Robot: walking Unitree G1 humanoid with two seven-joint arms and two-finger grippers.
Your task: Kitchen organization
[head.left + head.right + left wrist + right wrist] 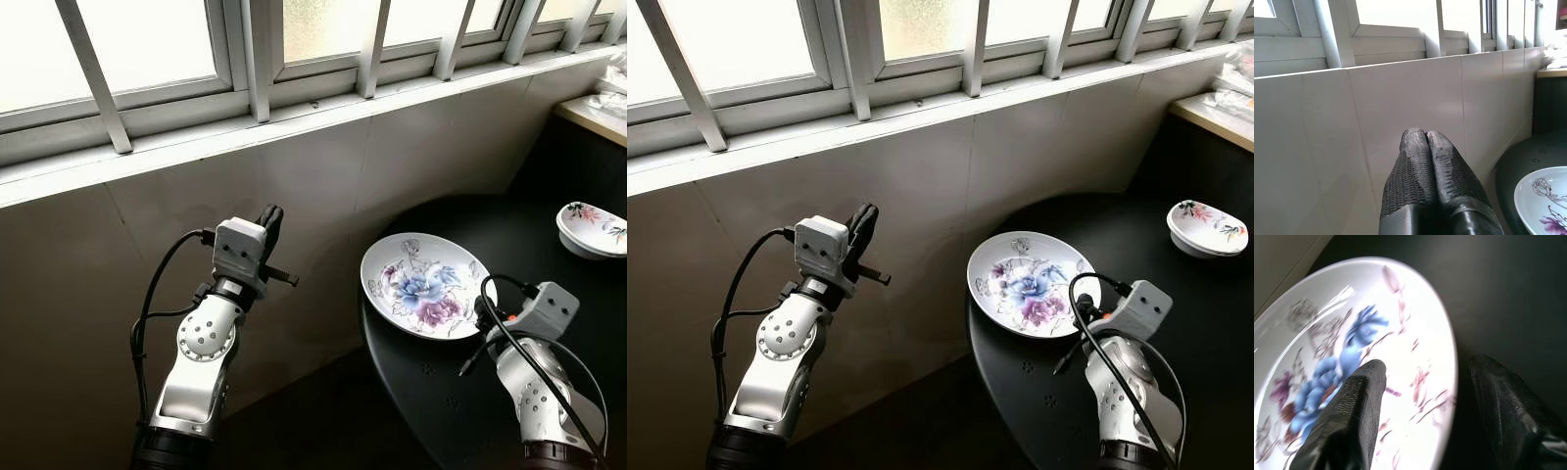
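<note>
Your right end effector straddles the floral plate rim with fingers apart; close carelessly and it could slide off the bench.

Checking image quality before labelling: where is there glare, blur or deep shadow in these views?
Eye views: window panes blown out white, black table nearly featureless. Right wrist view: flowered plate soft and blurred, with glare streaks, right gripper open astride its rim. Left wrist view: sharp, evenly lit; left gripper shut.
</note>
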